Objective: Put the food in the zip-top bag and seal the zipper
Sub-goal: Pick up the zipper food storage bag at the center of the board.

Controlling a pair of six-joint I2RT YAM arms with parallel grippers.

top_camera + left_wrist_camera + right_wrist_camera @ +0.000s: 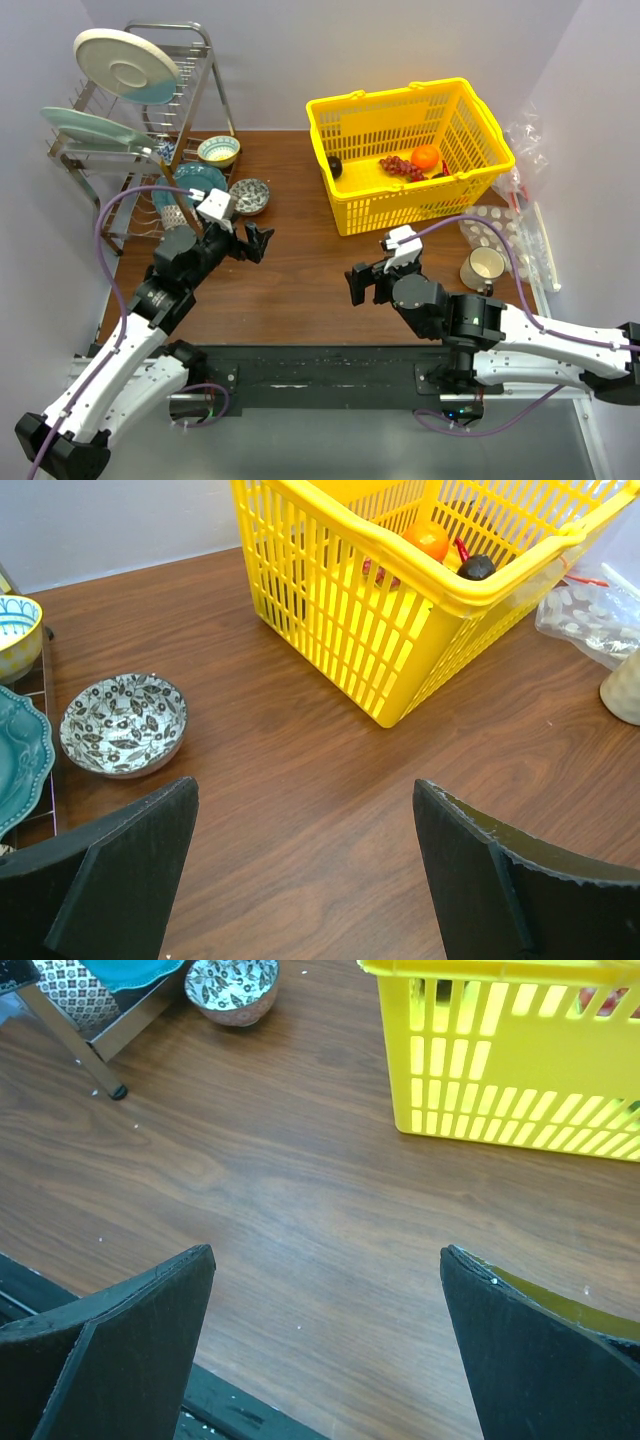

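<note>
Food first: orange (425,156), dark red grapes (399,165) and a dark round fruit (334,167) all lie on the floor of the yellow basket (400,208), far right of centre on the table (300,280). Left wrist view picks up another dark piece by the orange, plus a bit of red I can't identify. No long green vegetable found in any view; it may sit behind the basket wall.

Zip-top bag (530,212): most likely the flat clear plastic just right of the basket, at the table's edge. A thin red-orange line there reads as the zipper (517,189). Outline of the bag lost against the crinkled dimpled packaging (492,225) beside it; can't tell whether its mouth is open or closed, nor whether the two sheets overlap.

Progress, as judged: nothing bagged, nothing lifted, bag untouched. Whole job remains: fetch each piece from the basket, load the bag, run the seal.

Left gripper (258,243): jaws spread wide, empty, over bare wood near a patterned bowl (249,195). Right gripper (366,284): likewise wide apart and holding nothing, short of the basket's near wall. Pale mug (484,267) stands by the right arm. Dish rack (150,150) with plates far left, partly cut off in both wrist views
</note>
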